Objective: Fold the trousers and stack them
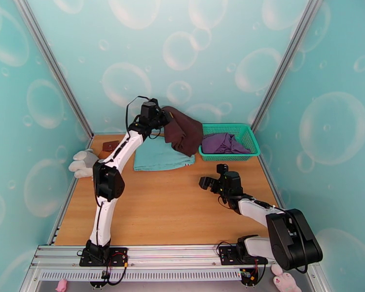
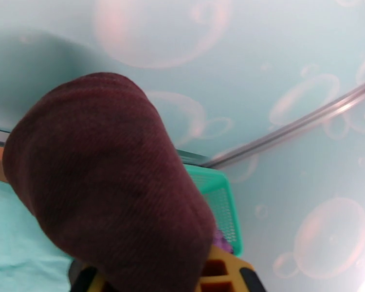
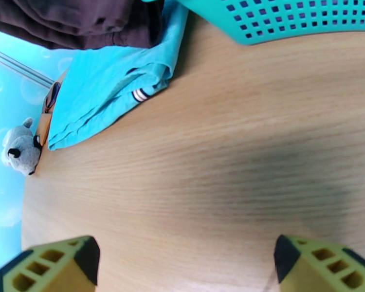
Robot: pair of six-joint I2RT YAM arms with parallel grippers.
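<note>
The dark brown trousers (image 1: 185, 130) hang in a folded bundle from my left gripper (image 1: 162, 118), which is shut on their upper edge, raised above the far side of the table. In the left wrist view the trousers (image 2: 109, 191) drape over the fingers and hide the jaws. Their lower end hangs over the right edge of a light teal cloth (image 1: 160, 154), close to the basket. My right gripper (image 1: 208, 183) hovers low over bare table at centre right, open and holding nothing; its fingertips (image 3: 61, 264) stand wide apart. The trousers (image 3: 75, 15) show at the top left of that view.
A green basket (image 1: 228, 128) holding a purple garment (image 1: 224, 143) stands at the back right. A grey plush toy (image 1: 82, 161) and a small brown object (image 1: 109, 146) lie at the table's left edge. Teal bubble-print walls enclose the table.
</note>
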